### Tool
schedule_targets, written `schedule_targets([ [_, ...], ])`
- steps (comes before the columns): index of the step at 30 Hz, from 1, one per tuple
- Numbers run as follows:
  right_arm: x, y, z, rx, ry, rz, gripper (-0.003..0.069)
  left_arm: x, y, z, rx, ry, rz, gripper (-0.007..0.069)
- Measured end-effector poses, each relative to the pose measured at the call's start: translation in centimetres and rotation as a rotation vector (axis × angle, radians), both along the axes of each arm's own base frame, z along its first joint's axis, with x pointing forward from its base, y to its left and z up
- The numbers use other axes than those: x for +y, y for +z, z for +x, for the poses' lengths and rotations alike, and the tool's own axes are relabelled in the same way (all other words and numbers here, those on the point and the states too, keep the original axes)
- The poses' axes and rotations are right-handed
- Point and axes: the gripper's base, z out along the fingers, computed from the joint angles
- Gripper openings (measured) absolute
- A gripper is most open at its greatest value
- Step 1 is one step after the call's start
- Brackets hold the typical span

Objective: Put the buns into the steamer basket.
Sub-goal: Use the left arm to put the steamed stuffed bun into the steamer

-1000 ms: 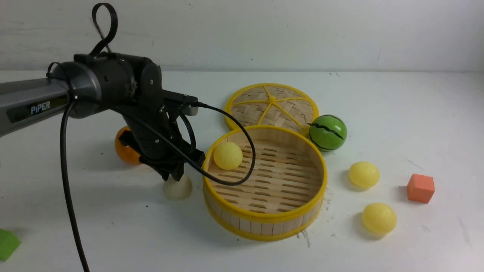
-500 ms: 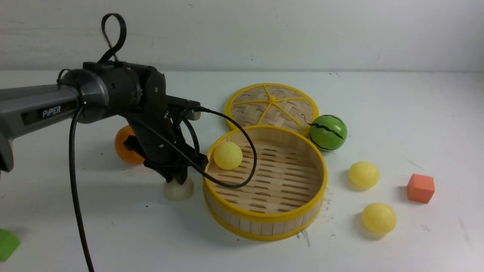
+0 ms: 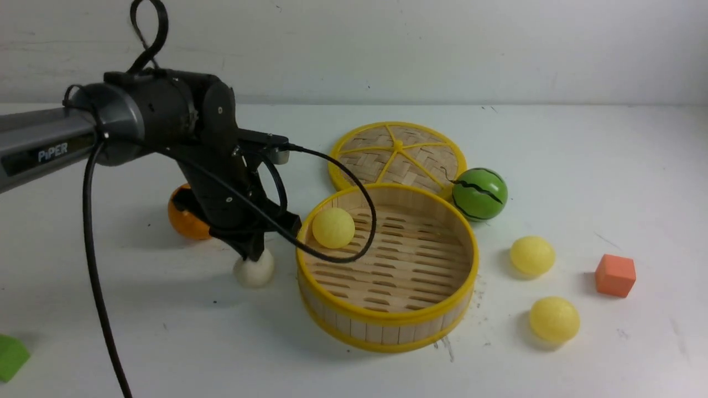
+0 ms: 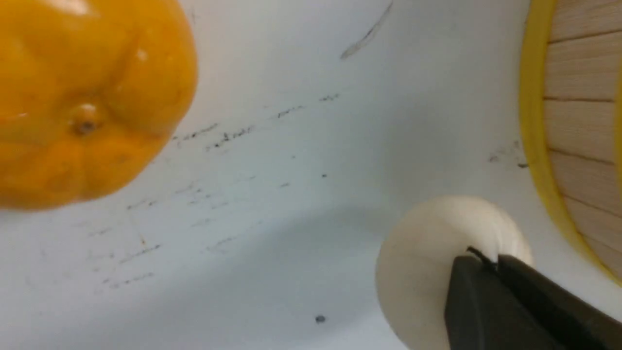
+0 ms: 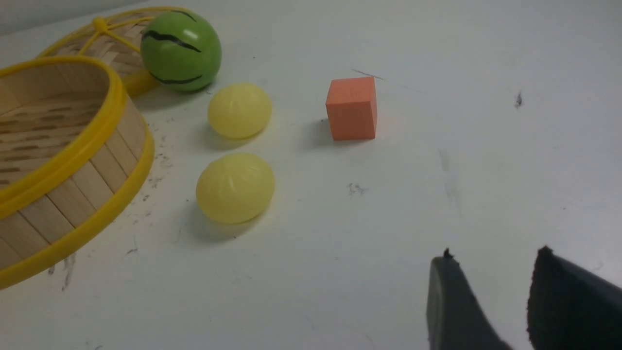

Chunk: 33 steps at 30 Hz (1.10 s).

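The steamer basket (image 3: 387,331) stands mid-table with one pale yellow bun (image 3: 333,228) inside at its left wall. The off-white bun (image 3: 253,272) lies on the table just left of the basket. My left gripper (image 3: 255,255) is shut, its tips pinching the top of this bun (image 4: 418,262). Two more yellow buns (image 3: 532,255) (image 3: 554,319) lie right of the basket; the right wrist view shows them too (image 5: 239,110) (image 5: 235,187). My right gripper (image 5: 494,253) is open and empty, low over bare table right of them, out of the front view.
An orange fruit (image 3: 185,218) sits behind my left gripper. The woven lid (image 3: 397,155) lies behind the basket, with the green striped ball (image 3: 479,194) at its right. An orange cube (image 3: 615,275) is far right, a green block (image 3: 11,356) at the near left edge.
My left gripper shut on the off-white bun and rose a little; the bun shifted slightly left, away from the basket.
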Motion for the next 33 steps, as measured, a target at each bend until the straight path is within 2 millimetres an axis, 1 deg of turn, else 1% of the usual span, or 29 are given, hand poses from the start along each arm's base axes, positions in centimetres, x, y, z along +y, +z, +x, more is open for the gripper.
schedule_targets([
  [1,0.0,0.0,0.0,0.000,0.000,0.000,0.0239,0.0,1.8,-0.5,-0.021,0.007,-0.026,-0.0013],
  [2,0.0,0.0,0.0,0.000,0.000,0.000,0.0239,0.0,2.1,-0.6,-0.026,0.008,-0.032,-0.0013],
  [3,0.0,0.0,0.0,0.000,0.000,0.000,0.0239,0.0,3.1,-1.0,-0.038,0.011,-0.055,-0.0013],
  [4,0.0,0.0,0.0,0.000,0.000,0.000,0.0239,-0.3,5.1,-1.8,-0.054,0.017,-0.120,-0.0013],
  [5,0.0,0.0,0.0,0.000,0.000,0.000,0.0239,-0.3,5.3,-1.9,-0.056,0.016,-0.126,-0.0013],
  [6,0.0,0.0,0.0,0.000,0.000,0.000,0.0239,-0.8,6.3,-2.5,-0.062,0.000,-0.169,-0.0013],
  [7,0.0,0.0,0.0,0.000,0.000,0.000,0.0239,-1.7,6.6,-3.0,-0.060,-0.026,-0.195,-0.0013],
  [8,0.0,0.0,0.0,0.000,0.000,0.000,0.0239,-1.8,6.6,-3.1,-0.060,-0.031,-0.195,-0.0013],
  [9,0.0,0.0,0.0,0.000,0.000,0.000,0.0239,-3.2,6.4,-3.6,-0.049,-0.072,-0.205,-0.0013],
  [10,0.0,0.0,0.0,0.000,0.000,0.000,0.0239,-3.4,6.4,-3.6,-0.047,-0.076,-0.206,-0.0013],
  [11,0.0,0.0,0.0,0.000,0.000,0.000,0.0239,-4.8,5.8,-4.0,-0.040,-0.116,-0.202,-0.0013],
  [12,0.0,0.0,0.0,0.000,0.000,0.000,0.0239,-5.6,5.4,-4.1,-0.042,-0.139,-0.198,-0.0013],
  [13,0.0,0.0,0.0,0.000,0.000,0.000,0.0239,-7.0,4.7,-4.4,-0.046,-0.174,-0.188,-0.0013],
  [14,0.0,0.0,0.0,0.000,0.000,-0.001,0.0239,-7.9,4.1,-4.5,-0.050,-0.197,-0.174,-0.0013],
  [16,0.0,0.0,0.0,0.000,0.000,-0.001,0.0239,-9.2,2.9,-4.5,-0.059,-0.222,-0.148,-0.0013],
  [18,0.0,0.0,0.0,0.000,0.000,-0.001,0.0239,-9.5,1.8,-4.2,-0.053,-0.219,-0.125,-0.0013],
  [19,0.0,0.0,0.0,0.000,0.000,-0.001,0.0239,-9.6,1.8,-4.2,-0.054,-0.218,-0.127,-0.0013],
  [20,0.0,0.0,0.0,0.000,0.000,-0.001,0.0239,-9.6,1.0,-3.9,-0.048,-0.212,-0.108,-0.0013],
  [23,0.0,0.0,0.0,0.000,0.000,-0.001,0.0239,-9.6,-0.5,-3.1,-0.053,-0.206,-0.071,-0.0011],
  [27,0.0,0.0,0.0,0.000,0.000,-0.001,0.0239,-9.7,-1.4,-2.6,-0.074,-0.213,-0.051,0.0022],
  [29,0.0,0.0,0.0,0.000,0.000,-0.001,0.0239,-9.7,-1.5,-2.4,-0.080,-0.216,-0.042,0.0078],
  [30,0.0,0.0,0.0,0.000,0.000,-0.001,0.0239,-9.7,-1.5,-2.4,-0.078,-0.210,-0.042,0.0129],
  [31,0.0,0.0,0.0,0.000,0.000,-0.001,0.0239,-9.7,-1.5,-2.4,-0.079,-0.209,-0.042,0.0137],
  [33,0.0,0.0,0.0,0.000,0.000,-0.001,0.0239,-9.6,-1.3,-2.5,-0.074,-0.189,-0.046,0.0243],
])
